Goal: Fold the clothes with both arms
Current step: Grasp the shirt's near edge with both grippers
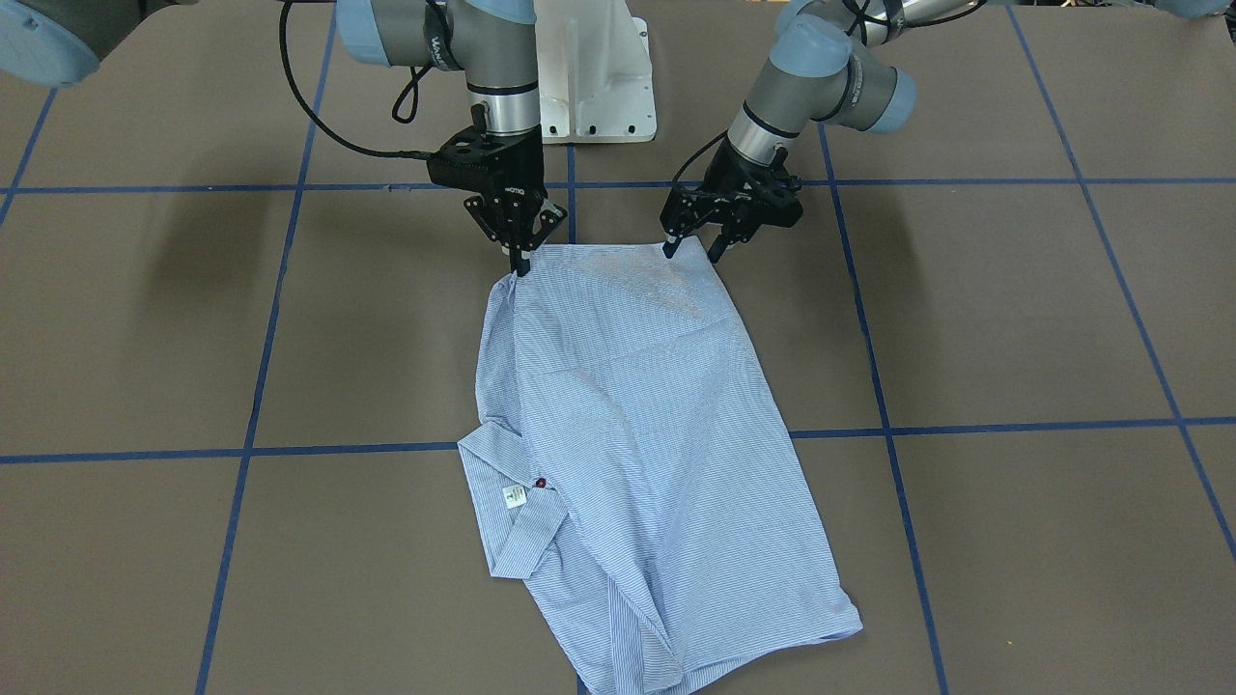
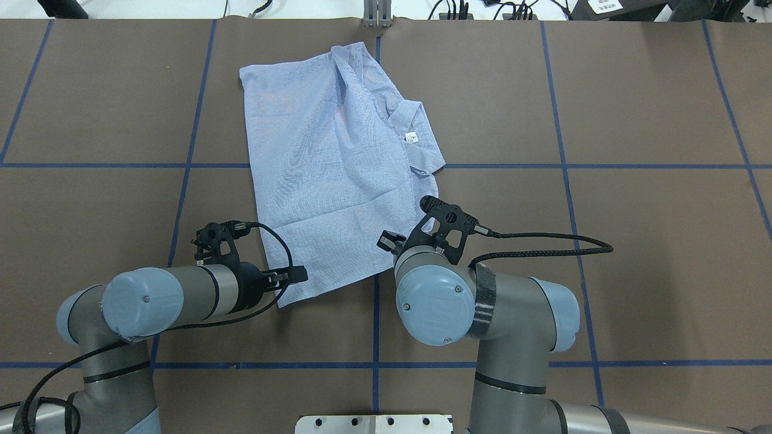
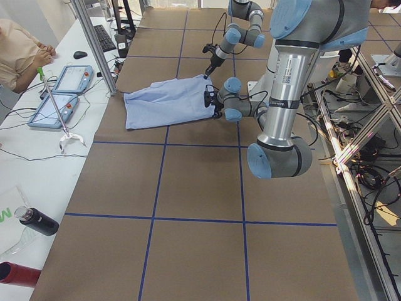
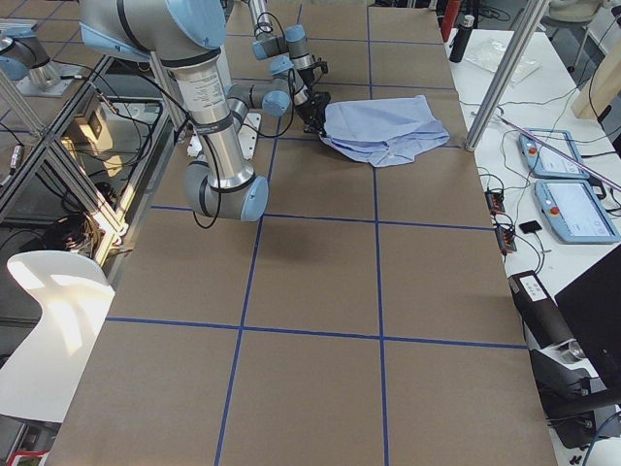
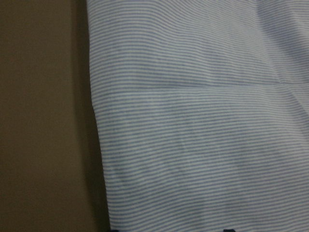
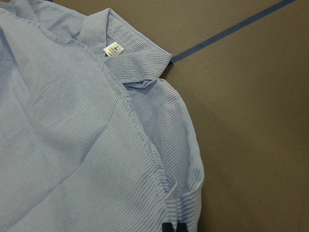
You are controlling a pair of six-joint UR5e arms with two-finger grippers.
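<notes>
1. Shirt [image 1: 637, 415] in fine blue-and-white stripes is seen folded lengthwise and laid flat near the middle of the table [image 1: 1014, 319]. One short end is turned toward the robot and the other reaches toward the far table edge.
2. A small white label [image 6: 114, 50] is sewn inside the collar [image 6: 145, 60]. A "2" can be read on it in the right wrist view, but the finer print beneath cannot be made out. One dark red button [image 1: 541, 482] is seen just beside the label.
3. White lettering is printed on the body of the right gripper [image 1: 521, 263]. It is upside down in the front-facing view and not surely legible.
4. The right gripper's fingers are closed on the shirt's folded edge at the near corner on the collar side, with cloth pinched between them.
5. The left gripper [image 1: 692, 253] is set at the other near corner with its fingers spread wide and pointed down at the hem. Nothing is clamped, and whether the tips touch the cloth cannot be told.
6. The table is covered in a matte brown sheet marked into large squares by blue tape lines [image 1: 966, 426], one of which is crossed by the shirt.
7. A white pedestal base [image 1: 594, 77] is bolted between the arms. Along the far side of the table, a white bench [image 3: 37, 163] is seen with two control pendants [image 3: 72, 78], a keyboard [image 3: 104, 37] and a dark bottle [image 3: 39, 221]. A person [image 3: 19, 53] in a pale top is partly in view there.
</notes>
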